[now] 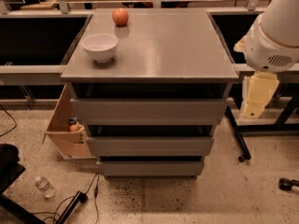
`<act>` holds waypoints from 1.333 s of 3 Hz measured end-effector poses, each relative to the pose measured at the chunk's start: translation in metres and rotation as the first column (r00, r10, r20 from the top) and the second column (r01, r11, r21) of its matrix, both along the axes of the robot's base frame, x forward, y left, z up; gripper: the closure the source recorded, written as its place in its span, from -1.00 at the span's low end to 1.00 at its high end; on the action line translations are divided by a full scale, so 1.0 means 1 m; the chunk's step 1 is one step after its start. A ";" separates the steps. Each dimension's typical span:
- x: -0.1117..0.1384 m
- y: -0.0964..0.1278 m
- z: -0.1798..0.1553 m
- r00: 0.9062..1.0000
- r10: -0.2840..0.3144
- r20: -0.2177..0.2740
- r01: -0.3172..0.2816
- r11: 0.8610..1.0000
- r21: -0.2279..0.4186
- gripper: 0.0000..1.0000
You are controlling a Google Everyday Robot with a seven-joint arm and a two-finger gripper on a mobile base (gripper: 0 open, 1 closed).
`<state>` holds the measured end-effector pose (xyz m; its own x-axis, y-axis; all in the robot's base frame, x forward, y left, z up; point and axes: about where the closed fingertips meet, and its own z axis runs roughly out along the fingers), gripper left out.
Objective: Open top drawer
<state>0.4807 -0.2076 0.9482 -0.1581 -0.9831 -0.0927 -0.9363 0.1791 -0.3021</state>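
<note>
The grey cabinet [154,45] stands in the middle with three grey drawers stacked below its top. The top drawer [147,110] is the uppermost one, with a flat handleless front and a dark gap above it; its front sits flush under the cabinet top. My gripper [257,96] is pale yellow. It hangs below the white arm housing [273,36] at the right, beside the cabinet's right edge at about the top drawer's height, apart from the drawer.
A white bowl [100,46] and a red apple [120,16] sit on the cabinet top. A cardboard box [65,129] stands left of the cabinet. A water bottle [45,186] and cables lie on the floor. Dark bins flank the cabinet.
</note>
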 end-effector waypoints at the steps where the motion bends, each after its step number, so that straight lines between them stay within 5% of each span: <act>1: 0.024 -0.004 -0.029 0.999 0.013 0.032 -0.008 0.987 -0.163 -1.00; 3: 0.056 -0.045 -0.094 0.997 -0.049 0.063 0.071 0.906 -0.417 -1.00; 4: 0.057 -0.043 -0.101 0.998 -0.037 0.048 0.054 0.913 -0.405 -1.00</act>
<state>0.5378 -0.2503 0.8475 -0.2078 -0.9291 0.3058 -0.9164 0.0756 -0.3931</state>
